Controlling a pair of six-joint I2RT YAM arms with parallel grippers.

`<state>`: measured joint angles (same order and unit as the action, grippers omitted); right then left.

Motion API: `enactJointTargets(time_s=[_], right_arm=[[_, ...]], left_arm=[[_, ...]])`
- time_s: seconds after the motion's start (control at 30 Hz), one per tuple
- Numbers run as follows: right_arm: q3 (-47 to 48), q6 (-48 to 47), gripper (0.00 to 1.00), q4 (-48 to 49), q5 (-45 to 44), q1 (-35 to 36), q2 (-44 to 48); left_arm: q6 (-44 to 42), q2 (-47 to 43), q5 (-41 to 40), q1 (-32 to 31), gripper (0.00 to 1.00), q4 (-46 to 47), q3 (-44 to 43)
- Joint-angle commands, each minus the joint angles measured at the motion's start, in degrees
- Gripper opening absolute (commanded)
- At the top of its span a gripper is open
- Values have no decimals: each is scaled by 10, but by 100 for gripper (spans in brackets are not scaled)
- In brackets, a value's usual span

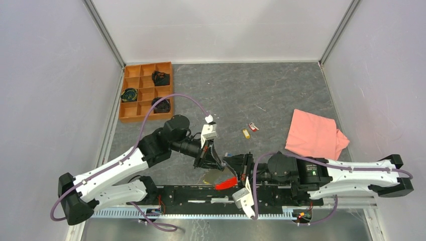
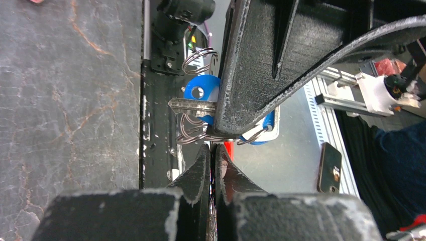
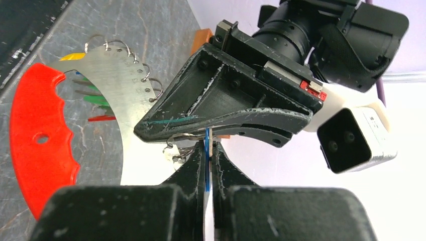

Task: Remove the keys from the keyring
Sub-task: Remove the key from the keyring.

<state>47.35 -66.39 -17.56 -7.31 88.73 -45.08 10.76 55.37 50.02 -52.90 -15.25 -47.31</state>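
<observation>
Overhead: the red-strapped keyring [image 1: 226, 183] sits between the two meeting jaws, centre front. Left wrist: left jaws are pinched shut on the ring's coils, blue key [image 2: 201, 93] just ahead, lying crosswise. Right wrist: right jaws clamp that key's head edge-on.

Left arm [image 1: 115, 168] meeting right arm [image 1: 351, 174], jaws closed
</observation>
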Motion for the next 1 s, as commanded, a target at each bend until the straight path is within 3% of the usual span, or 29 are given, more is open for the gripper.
enactJointTargets(time_s=[0.0,0.07,0.23,0.37,0.57,0.97], right_arm=[[-9,-24,0,85,-90,28,5],[-12,-48,1,101,-101,35,8],[-26,-94,0,150,-92,47,29],[-43,-100,1,197,-56,47,55],[-60,-92,1,244,-17,47,84],[-56,-65,1,262,26,47,100]], left_arm=[[49,-33,-50,-1,2,105,17],[50,-41,-59,-1,4,127,26],[46,-67,-91,-1,28,180,44],[38,-97,-98,-1,36,232,60],[5,-155,-85,-1,41,313,94],[-23,-174,-80,-1,39,336,75]])
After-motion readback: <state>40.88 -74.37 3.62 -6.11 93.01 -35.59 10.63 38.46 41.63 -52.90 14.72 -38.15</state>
